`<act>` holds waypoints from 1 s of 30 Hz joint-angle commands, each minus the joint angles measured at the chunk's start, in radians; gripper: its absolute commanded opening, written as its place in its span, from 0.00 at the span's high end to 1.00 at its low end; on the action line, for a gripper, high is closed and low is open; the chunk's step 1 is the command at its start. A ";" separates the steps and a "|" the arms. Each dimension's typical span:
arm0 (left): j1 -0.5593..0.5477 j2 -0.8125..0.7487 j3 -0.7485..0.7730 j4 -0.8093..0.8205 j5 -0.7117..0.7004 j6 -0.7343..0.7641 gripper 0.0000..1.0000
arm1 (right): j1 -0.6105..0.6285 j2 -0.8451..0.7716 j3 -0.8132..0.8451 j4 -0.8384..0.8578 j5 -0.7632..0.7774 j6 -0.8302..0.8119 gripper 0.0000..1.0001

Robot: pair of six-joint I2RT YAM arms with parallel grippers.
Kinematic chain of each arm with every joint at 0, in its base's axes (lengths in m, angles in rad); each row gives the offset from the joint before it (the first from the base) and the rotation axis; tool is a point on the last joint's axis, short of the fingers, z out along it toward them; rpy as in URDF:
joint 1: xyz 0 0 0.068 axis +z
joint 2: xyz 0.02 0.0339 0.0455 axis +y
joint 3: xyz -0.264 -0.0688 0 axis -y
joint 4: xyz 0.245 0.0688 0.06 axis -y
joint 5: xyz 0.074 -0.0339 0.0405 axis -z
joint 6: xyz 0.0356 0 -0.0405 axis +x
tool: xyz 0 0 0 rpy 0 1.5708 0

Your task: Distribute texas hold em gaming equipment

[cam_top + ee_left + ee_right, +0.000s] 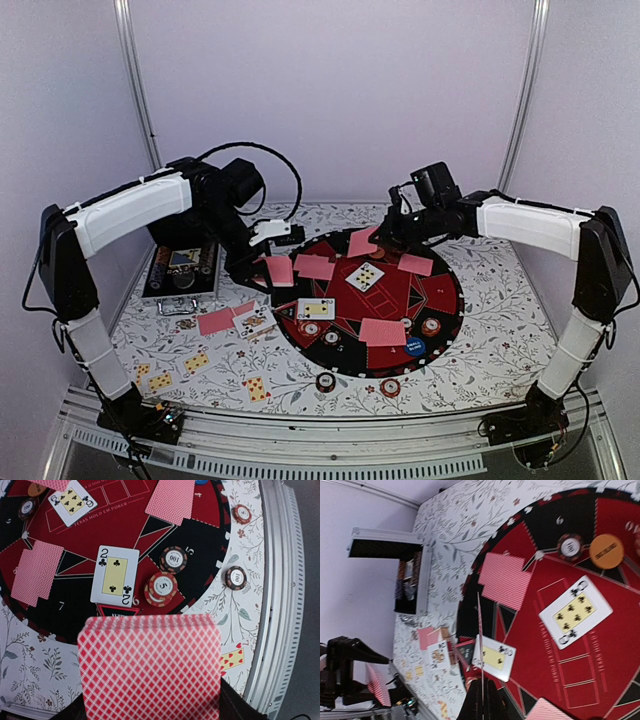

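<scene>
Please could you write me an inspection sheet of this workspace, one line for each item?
Surface: flowered tablecloth under a round black-and-red mat.
Job's things: cards and chips on the mat; more cards and two chips on the cloth, near side; blue disc and orange disc on the mat.
Clutter: open silver case left of the mat.
Tools: left tool shut on a deck; right tool shut on one card.
Cables: black cable loops over the left arm.
Surroundings: white walls; metal rail at the near edge.
</scene>
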 commanded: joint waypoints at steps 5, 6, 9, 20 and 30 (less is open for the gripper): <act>0.007 -0.012 0.019 -0.009 0.021 0.007 0.75 | 0.042 0.026 0.204 -0.424 0.624 -0.277 1.00; 0.007 -0.011 0.019 -0.009 0.021 0.006 0.75 | 0.062 0.047 0.236 -0.452 0.714 -0.291 1.00; 0.007 -0.009 0.022 -0.011 0.018 0.004 0.75 | 0.116 0.142 0.345 -0.548 0.878 -0.328 1.00; 0.007 -0.009 0.022 -0.020 0.021 0.002 0.76 | 0.233 0.465 0.592 -0.728 1.096 -0.371 1.00; 0.006 -0.004 0.031 -0.020 0.026 0.005 0.76 | 0.280 0.590 0.636 -0.728 1.035 -0.400 0.95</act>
